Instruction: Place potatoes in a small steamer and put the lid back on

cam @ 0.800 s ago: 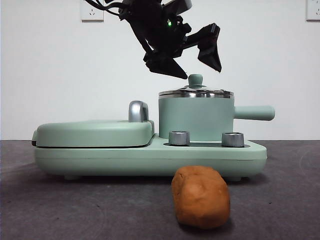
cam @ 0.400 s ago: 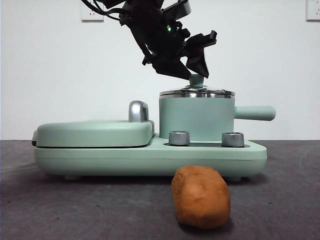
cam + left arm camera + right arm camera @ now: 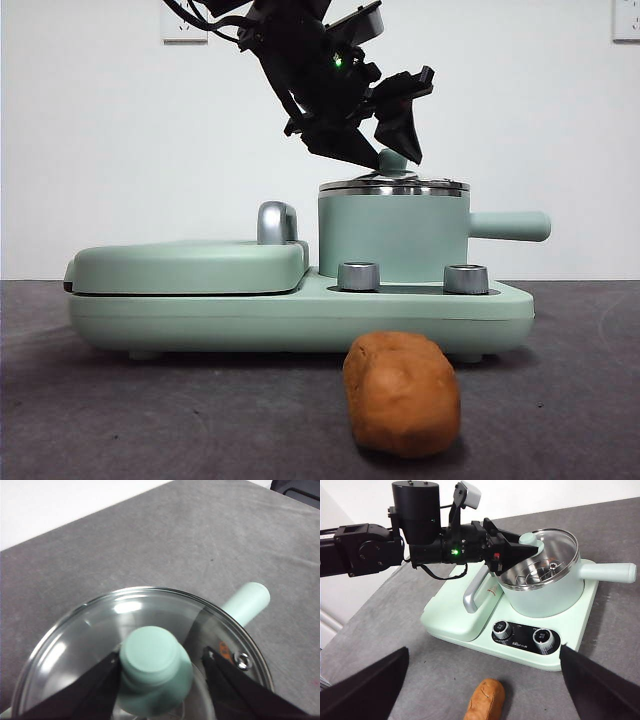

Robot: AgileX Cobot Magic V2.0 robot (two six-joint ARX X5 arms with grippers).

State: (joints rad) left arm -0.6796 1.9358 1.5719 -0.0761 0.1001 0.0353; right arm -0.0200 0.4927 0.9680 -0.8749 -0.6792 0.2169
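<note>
Your left gripper [image 3: 385,150] is down over the small steamer [image 3: 392,238], with its jaws set one on each side of the lid's knob [image 3: 152,667]. In the left wrist view the knob sits between the jaws, with a clear gap between it and the right-hand black jaw. The lid [image 3: 142,645] sits flat on the steamer's chrome rim, directly beneath the jaws. Its glass is clear enough that the metal insert inside the pot shows through it in the right wrist view. The steamer's stubby side handle [image 3: 510,226] sticks out past the jaws, on the side away from the arm that carries them.

The potato [image 3: 401,393] lies on the dark tabletop [image 3: 150,420], well below and in front of the left jaws, just before the mint-green cooker base [image 3: 300,315] and its two chrome dials [image 3: 359,276].

Your right gripper [image 3: 482,690] hangs back from the cooker with its jaws spread wide apart, gripping nothing. The potato [image 3: 486,701] lies between them in the right wrist view, lower down on the tabletop, and the closed griddle cover [image 3: 190,265] lies beyond it beside the steamer.
</note>
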